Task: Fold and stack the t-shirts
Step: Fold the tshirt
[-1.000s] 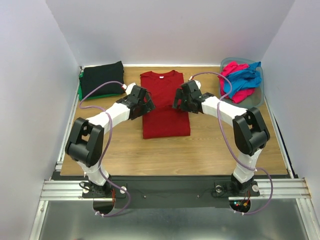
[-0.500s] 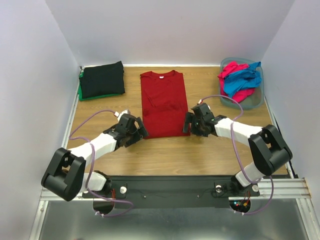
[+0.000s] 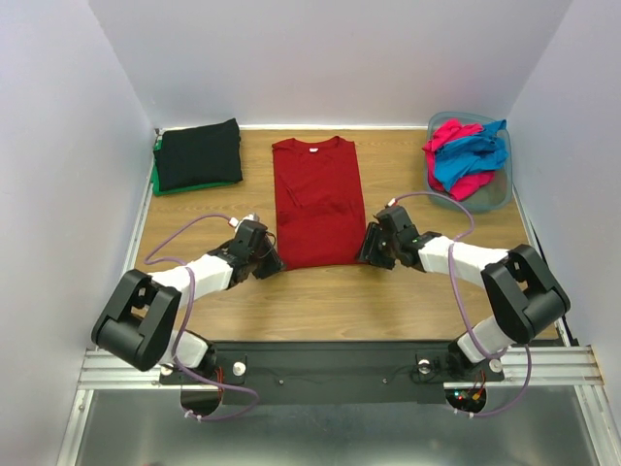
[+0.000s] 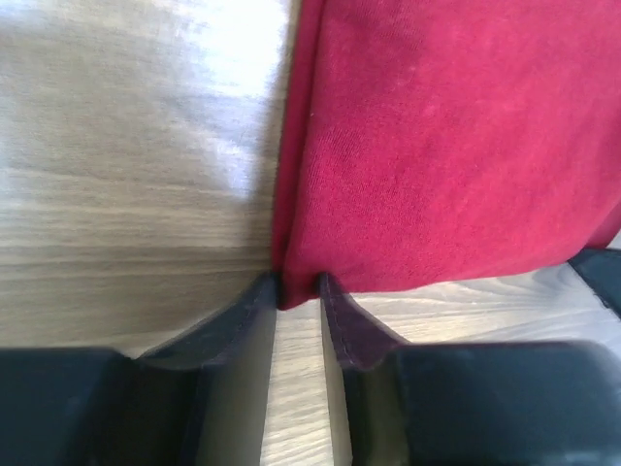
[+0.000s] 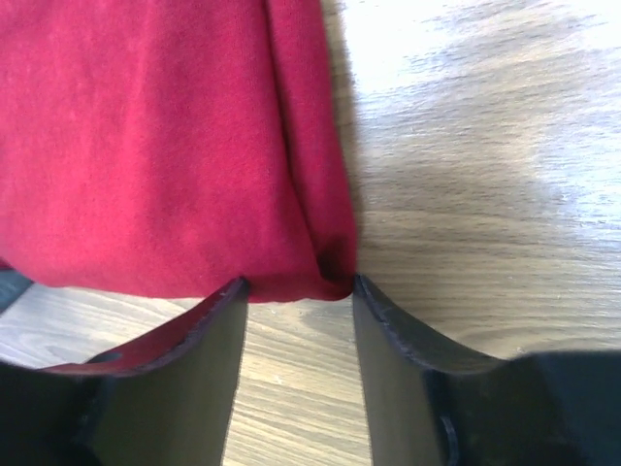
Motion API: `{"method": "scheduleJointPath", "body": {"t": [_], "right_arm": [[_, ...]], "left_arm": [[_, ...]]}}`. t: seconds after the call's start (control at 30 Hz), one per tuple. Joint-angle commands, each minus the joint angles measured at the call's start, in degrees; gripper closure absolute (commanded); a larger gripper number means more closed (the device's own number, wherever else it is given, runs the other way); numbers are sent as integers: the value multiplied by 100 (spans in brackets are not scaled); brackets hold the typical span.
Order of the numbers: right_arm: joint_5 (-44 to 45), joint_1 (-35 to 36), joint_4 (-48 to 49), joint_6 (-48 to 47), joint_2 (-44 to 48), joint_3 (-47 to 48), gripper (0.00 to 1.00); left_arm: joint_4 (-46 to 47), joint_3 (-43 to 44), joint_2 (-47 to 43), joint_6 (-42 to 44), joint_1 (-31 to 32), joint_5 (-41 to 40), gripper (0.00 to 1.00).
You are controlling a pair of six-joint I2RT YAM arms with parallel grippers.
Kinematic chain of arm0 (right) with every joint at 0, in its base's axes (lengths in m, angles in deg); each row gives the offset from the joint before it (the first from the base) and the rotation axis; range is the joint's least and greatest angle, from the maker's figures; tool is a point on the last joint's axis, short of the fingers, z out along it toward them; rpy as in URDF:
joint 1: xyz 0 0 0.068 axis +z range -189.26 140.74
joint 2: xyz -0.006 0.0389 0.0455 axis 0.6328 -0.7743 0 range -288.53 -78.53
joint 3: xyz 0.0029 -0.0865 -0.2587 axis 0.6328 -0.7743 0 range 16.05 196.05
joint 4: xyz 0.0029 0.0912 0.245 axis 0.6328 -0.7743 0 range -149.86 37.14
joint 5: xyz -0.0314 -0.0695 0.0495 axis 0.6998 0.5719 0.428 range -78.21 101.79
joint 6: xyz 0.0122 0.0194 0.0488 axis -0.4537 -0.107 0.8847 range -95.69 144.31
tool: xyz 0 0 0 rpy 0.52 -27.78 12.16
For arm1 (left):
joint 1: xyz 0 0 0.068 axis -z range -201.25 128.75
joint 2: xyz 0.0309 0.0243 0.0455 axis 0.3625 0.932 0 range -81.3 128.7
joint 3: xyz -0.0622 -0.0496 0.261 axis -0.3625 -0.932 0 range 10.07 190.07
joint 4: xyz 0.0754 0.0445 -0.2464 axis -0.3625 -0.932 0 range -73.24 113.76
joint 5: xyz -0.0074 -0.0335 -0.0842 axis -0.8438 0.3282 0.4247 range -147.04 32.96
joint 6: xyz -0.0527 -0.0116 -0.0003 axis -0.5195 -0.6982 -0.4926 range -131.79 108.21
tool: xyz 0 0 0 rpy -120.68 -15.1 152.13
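Observation:
A dark red t-shirt (image 3: pixel 315 199) lies flat along the middle of the table with its sides folded in and its collar at the far end. My left gripper (image 3: pixel 267 260) is low at the shirt's near left corner. In the left wrist view, my left gripper (image 4: pixel 299 286) is shut on that corner of the red cloth (image 4: pixel 437 146). My right gripper (image 3: pixel 372 250) is at the near right corner. In the right wrist view, my right gripper (image 5: pixel 298 286) stands open, its fingertips either side of the corner of the red cloth (image 5: pixel 146 126).
A folded black t-shirt (image 3: pixel 199 153) lies on a green one (image 3: pixel 161 182) at the back left. A grey-blue tub (image 3: pixel 495 192) at the back right holds crumpled pink (image 3: pixel 448 133) and blue t-shirts (image 3: pixel 471 150). White walls close in three sides.
Both arms came down from the shirt's middle to its near corners. The left jaws closed on the left corner; the right jaws narrowed around the right corner.

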Motion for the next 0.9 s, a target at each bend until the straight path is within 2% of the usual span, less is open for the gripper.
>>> {"method": "scheduleJointPath", "body": {"t": [0.0,0.03,0.07,0.17,0.2,0.23,0.37,0.43,0.53,0.57,0.73,0.87], "right_arm": [[-83,35,329,187,-72,-125,50],[-48,35,355,187,-80,-134,53],[-21,35,399,187,-133,-143,61],[-47,35,400,170,-221,-196,76],[-100,44,426,169,-169,-248,85],[-187,53,426,178,-107,-397,89],[-390,62,356,90,848,-1098,99],[-522,79,216,38,1683,-1399,100],[-889,88,-477,64,2544,-1900,100],[-1013,105,-854,81,3130,-1988,100],[-1489,141,-1989,371,5145,-2139,100],[-1428,149,-2158,337,5430,-1595,100]], "left_arm": [[229,-164,8,20,23,162,85],[238,-191,-10,11,23,153,88],[273,-243,-28,2,23,153,100],[326,-296,-72,20,49,205,100],[335,-323,-133,37,67,240,100],[326,-358,-194,37,128,302,100],[134,-726,-1009,-112,540,303,100],[-103,-815,-1362,-243,821,136,100],[-622,-973,-2135,-647,1436,21,100],[-771,-1052,-2537,-753,1716,47,100],[-1036,-974,-3611,-1176,2193,232,100],[-1132,-640,-3658,-1035,2229,145,100]]}}
